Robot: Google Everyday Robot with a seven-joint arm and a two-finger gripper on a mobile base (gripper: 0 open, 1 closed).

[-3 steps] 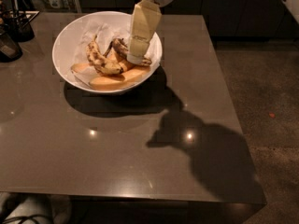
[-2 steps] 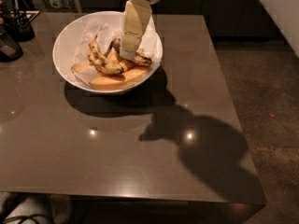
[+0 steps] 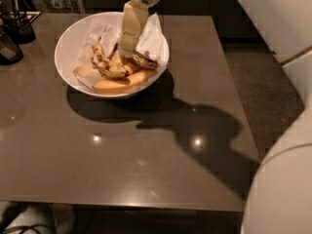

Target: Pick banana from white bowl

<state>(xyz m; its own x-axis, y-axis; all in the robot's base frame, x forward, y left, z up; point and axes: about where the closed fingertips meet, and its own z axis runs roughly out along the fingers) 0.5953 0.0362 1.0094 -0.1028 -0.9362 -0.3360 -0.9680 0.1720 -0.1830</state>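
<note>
Dark, glossy surface [image 3: 122, 165] fills most of my view, with two small glints of ceiling light on it and a heavy shadow [image 3: 195, 130] spreading right from the bowl. At the far left edge I see a black holder [image 3: 19, 26] with dark items standing in it. White rounded parts of the robot's body [image 3: 278, 189] crowd the right side of the frame.

On the far left part of the surface sits the white bowl [image 3: 66, 52], lined with crumpled white paper [image 3: 153, 35]. My end effector [image 3: 126, 50] comes down from the top edge, cream-coloured and slightly tilted, with its tip inside the bowl near the middle. I cannot tell whether it is apart, together or clamped on anything.

Inside the bowl, the banana [image 3: 145, 61], dark brown to black, lies just right of the tip and appears to run under it. A yellower spotted banana [image 3: 105, 65] lies to the left of the tip. Pale orange fruit pieces [image 3: 119, 86] rest along the near side of the bowl.
</note>
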